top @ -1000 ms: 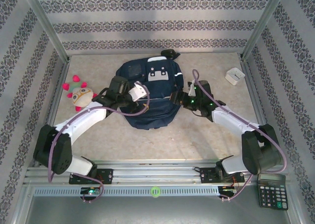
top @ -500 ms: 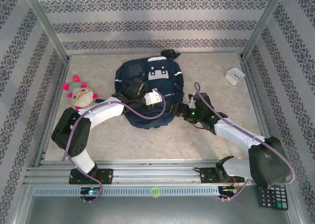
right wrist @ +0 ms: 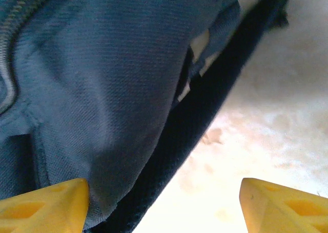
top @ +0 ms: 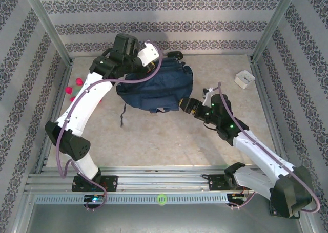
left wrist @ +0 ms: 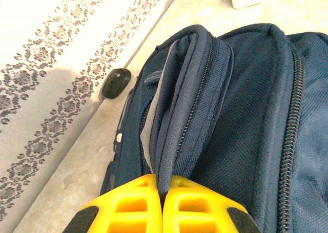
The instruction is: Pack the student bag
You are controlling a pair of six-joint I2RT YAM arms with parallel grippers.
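Note:
The student bag (top: 156, 84), navy blue, is pulled up off its back, with its top toward the rear wall. My left gripper (top: 159, 62) is shut on a padded fold at the bag's top edge. In the left wrist view its yellow fingers (left wrist: 128, 207) pinch that fold of the bag (left wrist: 246, 115) beside a closed zip. My right gripper (top: 185, 106) stands open at the bag's lower right corner. In the right wrist view its fingertips (right wrist: 287, 205) are far apart, with bag fabric (right wrist: 102, 79) and a dark strap (right wrist: 174, 156) reaching between them.
A pink plush toy (top: 77, 84) lies at the left, partly behind my left arm. A small white box (top: 244, 79) sits at the back right. A black rounded object (top: 177, 55) (left wrist: 116, 82) lies by the rear wall behind the bag.
My left gripper shut on the bag's top and rose toward the rear wall, dragging the bag up and back. My right arm followed the bag's lower edge, still open.

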